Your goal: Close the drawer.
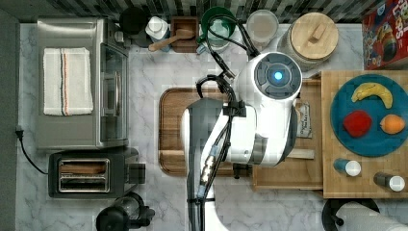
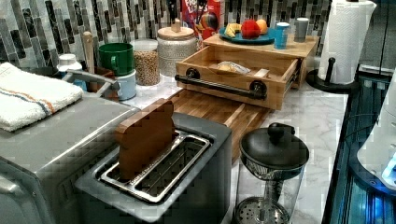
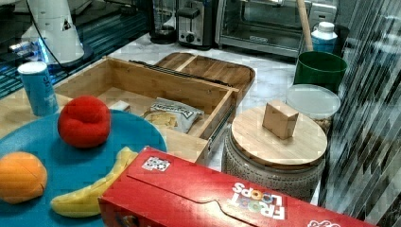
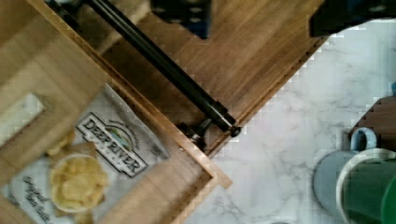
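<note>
Nearest in the left view stands the toaster with a wooden slice in its slot, a glass press beside it — nothing to do with the job. Past them lies the brown tray on the marble counter, and right behind it, overhanging its far edge, is the drawer, pulled well out of the slab that carries the blue plate of fruit. A bag of chips sits inside on the pale bottom. The dark bar handle runs across the drawer front, facing the tray. From the top view, the arm hangs over tray and drawer together, hiding the front panel; the wrist view looks straight down on the handle, with dark gripper parts at the frame's edge, and whether the fingers are spread or pressed together I cannot tell. So this looks like the approach — drawer fully open, no contact visible. Next it needs to get against the front or handle and push squarely toward the slab, keeping the drawer straight on its rails.
</note>
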Robot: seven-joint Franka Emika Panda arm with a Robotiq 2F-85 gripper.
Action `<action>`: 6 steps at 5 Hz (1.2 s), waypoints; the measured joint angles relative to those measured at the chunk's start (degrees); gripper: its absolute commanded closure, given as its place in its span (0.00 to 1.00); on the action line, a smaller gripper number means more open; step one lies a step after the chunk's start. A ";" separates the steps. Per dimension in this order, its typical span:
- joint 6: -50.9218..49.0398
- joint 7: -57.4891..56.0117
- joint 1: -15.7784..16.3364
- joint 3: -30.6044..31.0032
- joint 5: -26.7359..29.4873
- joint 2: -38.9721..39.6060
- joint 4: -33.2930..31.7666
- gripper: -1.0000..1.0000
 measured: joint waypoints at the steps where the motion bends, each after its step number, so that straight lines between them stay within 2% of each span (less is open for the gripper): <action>1: 1.62 -4.01 0.27 0.70 -1.80 -0.17 -2.85 0.00; 2: 1.48 -9.53 1.31 1.06 -1.88 -0.63 -6.32 1.00; 4: 14.00 -18.88 3.07 4.08 -1.34 -1.71 -15.28 1.00; 6: 18.09 -26.67 5.22 5.90 -1.31 -1.40 -22.10 1.00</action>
